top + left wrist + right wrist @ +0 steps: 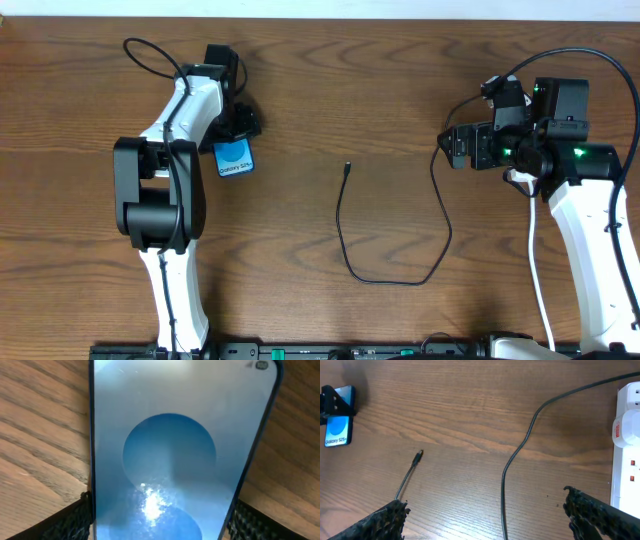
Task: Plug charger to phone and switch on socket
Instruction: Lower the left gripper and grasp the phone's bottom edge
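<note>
The phone (235,162) lies flat at the left with its blue screen up. It fills the left wrist view as the phone (170,450). My left gripper (236,140) (162,512) is closing on it, a pad beside each long edge. The charger's black cable (350,255) loops across the middle of the table, and its plug tip (347,168) (420,454) lies free on the wood. My right gripper (457,146) (487,512) hangs open above the cable (504,490), holding nothing. The white socket (626,460), with red switch marks, shows at the right edge of the right wrist view.
A white cord (536,262) runs down the table beside the right arm. The left arm's base (214,355) stands well below the phone. Bare wood separates the phone from the charger tip.
</note>
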`<state>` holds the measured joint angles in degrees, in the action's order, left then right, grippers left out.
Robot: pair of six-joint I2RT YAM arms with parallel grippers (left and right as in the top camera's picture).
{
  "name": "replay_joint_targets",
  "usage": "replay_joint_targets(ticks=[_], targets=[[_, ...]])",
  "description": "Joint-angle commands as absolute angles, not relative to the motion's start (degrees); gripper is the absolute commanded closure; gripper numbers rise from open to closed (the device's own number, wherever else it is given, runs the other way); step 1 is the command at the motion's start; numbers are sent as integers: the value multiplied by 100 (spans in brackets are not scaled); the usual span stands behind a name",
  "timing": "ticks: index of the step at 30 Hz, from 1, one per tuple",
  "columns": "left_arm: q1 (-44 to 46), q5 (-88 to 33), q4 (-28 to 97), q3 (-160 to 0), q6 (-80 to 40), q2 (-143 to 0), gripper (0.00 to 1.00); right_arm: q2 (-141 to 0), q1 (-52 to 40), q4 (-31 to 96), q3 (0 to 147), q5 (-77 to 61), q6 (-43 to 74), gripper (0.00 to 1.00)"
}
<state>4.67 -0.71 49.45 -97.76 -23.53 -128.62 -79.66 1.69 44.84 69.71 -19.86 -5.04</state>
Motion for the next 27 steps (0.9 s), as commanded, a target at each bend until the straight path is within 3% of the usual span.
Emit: replay_joint_targets(ticks=[1, 9, 27], targets=[[458, -102, 4982, -9734, -2259, -12988, 16, -7953, 183, 4491, 7107, -1979, -480, 1], [458, -99, 4980, -9734, -2261, -12986, 26, -7950, 183, 4504, 7107, -1979, -480, 1], [458, -86, 5054, -9778, -2263, -12366, 28, -7950, 183, 4523, 7107, -1935, -480, 1]])
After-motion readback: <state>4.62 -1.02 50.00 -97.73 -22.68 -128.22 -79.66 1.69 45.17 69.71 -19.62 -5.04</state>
